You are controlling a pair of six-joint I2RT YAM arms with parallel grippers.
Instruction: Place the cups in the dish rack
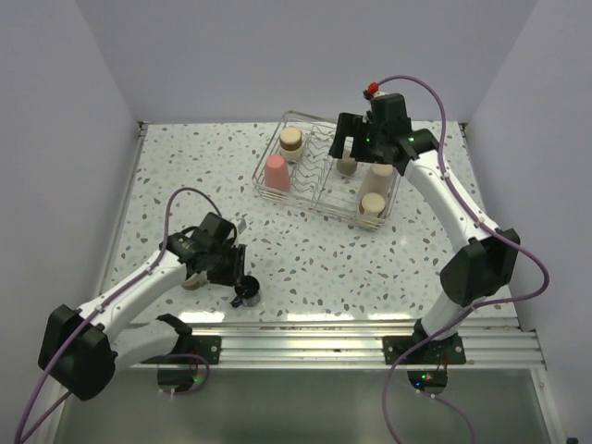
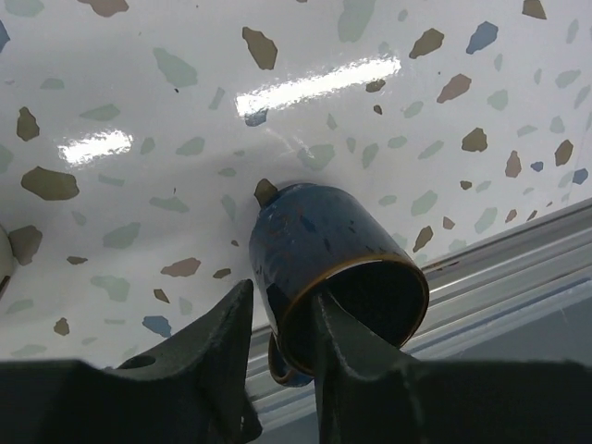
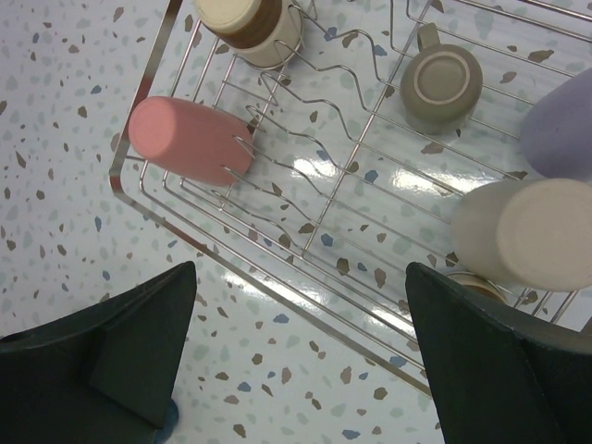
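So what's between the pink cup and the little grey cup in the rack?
Only the rack's wire dividers lie between the pink cup and grey cup; the right wrist view shows it.

Bright, glare streaks, fingers [image 2: 215, 363] possibly blurred

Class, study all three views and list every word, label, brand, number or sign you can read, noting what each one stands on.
None can be read in any view.
The pink cup, beige tumbler, dark mug and dish rack show no lettering.
The left arm and right arm show no legible marking either.
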